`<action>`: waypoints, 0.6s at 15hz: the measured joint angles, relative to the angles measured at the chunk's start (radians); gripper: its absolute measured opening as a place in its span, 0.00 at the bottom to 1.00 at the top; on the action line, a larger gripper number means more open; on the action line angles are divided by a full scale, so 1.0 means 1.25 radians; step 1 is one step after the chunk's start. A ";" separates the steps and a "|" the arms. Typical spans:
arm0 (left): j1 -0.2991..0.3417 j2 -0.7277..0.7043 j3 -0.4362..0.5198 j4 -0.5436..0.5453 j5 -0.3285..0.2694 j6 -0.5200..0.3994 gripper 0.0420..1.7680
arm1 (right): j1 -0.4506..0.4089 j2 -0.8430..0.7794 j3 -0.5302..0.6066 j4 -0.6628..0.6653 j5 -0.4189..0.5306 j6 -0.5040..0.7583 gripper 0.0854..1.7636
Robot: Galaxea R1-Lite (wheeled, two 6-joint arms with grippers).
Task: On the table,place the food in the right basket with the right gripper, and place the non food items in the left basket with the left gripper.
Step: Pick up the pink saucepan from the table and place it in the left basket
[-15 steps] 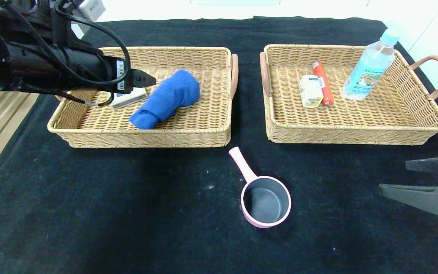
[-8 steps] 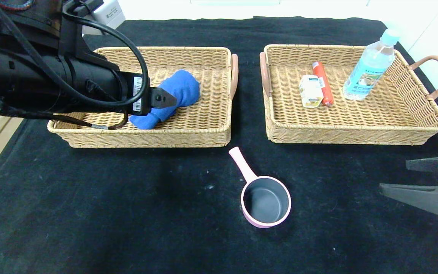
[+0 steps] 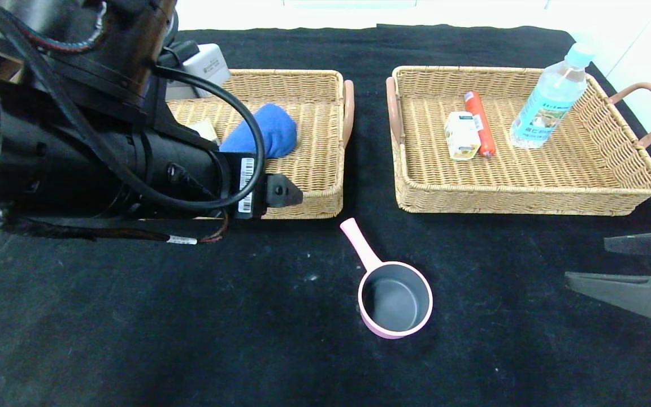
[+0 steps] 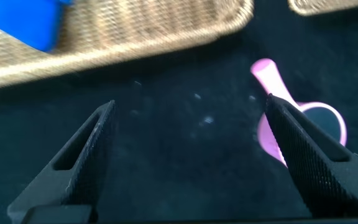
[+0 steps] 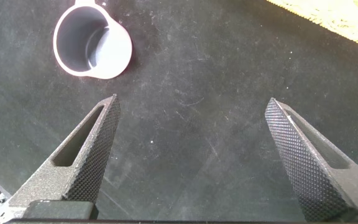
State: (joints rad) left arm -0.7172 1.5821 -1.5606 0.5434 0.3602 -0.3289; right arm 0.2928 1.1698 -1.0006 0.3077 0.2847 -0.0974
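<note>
A pink saucepan (image 3: pixel 395 299) with a dark inside stands on the black table in front of the gap between the baskets, handle pointing to the back left. It also shows in the left wrist view (image 4: pixel 267 134) and the right wrist view (image 5: pixel 92 43). My left gripper (image 3: pixel 289 195) is open and empty over the left basket's front rim (image 3: pixel 314 206), left of the pan's handle. In that basket lie a blue cloth (image 3: pixel 263 133) and a white box (image 3: pixel 204 130), mostly hidden by my arm. My right gripper (image 3: pixel 585 260) is open and empty at the right edge.
The right basket (image 3: pixel 523 200) holds a water bottle (image 3: pixel 548 99), a red sausage (image 3: pixel 479 121) and a small carton (image 3: pixel 461 135). Black cloth covers the table in front of both baskets. The table's left edge lies under my left arm.
My left arm has moved forward and to the right, from over the left basket's inside to its front rim, nearer the pan. The right arm and the pan have not moved.
</note>
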 joint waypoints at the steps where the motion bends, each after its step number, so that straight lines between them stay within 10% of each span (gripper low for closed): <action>1: -0.012 0.007 0.005 0.000 -0.001 -0.008 0.96 | 0.000 0.000 0.000 -0.001 0.000 0.000 0.97; 9: -0.098 0.058 0.042 -0.003 0.001 -0.056 0.97 | -0.009 0.003 -0.002 -0.002 0.001 -0.001 0.97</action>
State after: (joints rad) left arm -0.8394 1.6545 -1.5085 0.5402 0.3617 -0.3987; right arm 0.2819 1.1734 -1.0034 0.3053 0.2862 -0.0989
